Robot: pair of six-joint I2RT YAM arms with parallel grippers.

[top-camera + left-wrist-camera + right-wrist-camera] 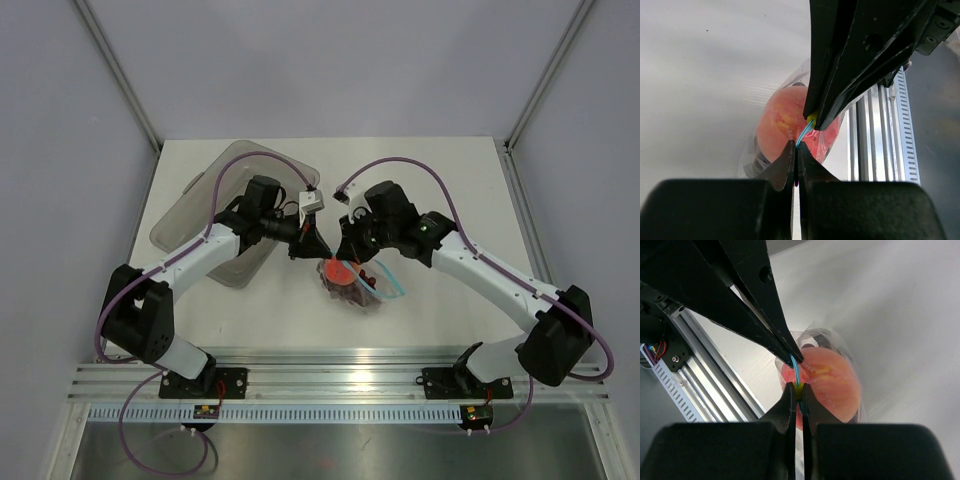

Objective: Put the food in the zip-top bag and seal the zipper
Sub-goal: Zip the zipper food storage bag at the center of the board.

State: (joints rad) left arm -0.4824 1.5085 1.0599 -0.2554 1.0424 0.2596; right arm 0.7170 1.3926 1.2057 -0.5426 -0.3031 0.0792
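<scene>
Left gripper [796, 150] and right gripper [798, 390], side by side, both pinch the blue zipper [803, 132] of the zip-top bag [375, 292] at mid-table [440, 180]. The peach [780, 125] and grapes [343, 293] are inside. The film looks thin, slick and floppy, so the stiffer zipper strip seems the soundest hold.

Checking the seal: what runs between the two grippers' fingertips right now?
A short stretch of the blue zipper, pinched by the left gripper and right gripper; both wrist views show it.

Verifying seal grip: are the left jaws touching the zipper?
Touching. Left wrist view: the left gripper has its jaws shut on the zipper, the blue strip pinched at the tips.
</scene>
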